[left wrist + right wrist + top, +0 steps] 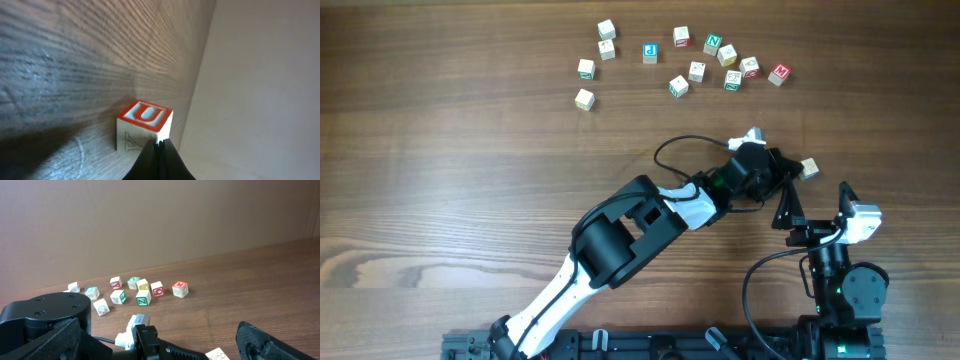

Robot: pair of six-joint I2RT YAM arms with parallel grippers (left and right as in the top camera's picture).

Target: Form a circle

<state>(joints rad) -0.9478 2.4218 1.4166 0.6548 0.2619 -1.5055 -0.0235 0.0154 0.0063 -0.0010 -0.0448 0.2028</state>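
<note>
I saw the left gripper (159,146) pinched fully shut with nothing held, its tips against the near bottom corner of a wooden cube with a red U (145,121) on the table (60,60). That cube sat well apart from the circle (697,71), which was only a loose, uneven arc of lettered cubes on the far side. The right gripper (815,200) stood wide open and empty near the U cube.

U on lone cube (145,119), M on end cube (779,73)
</note>
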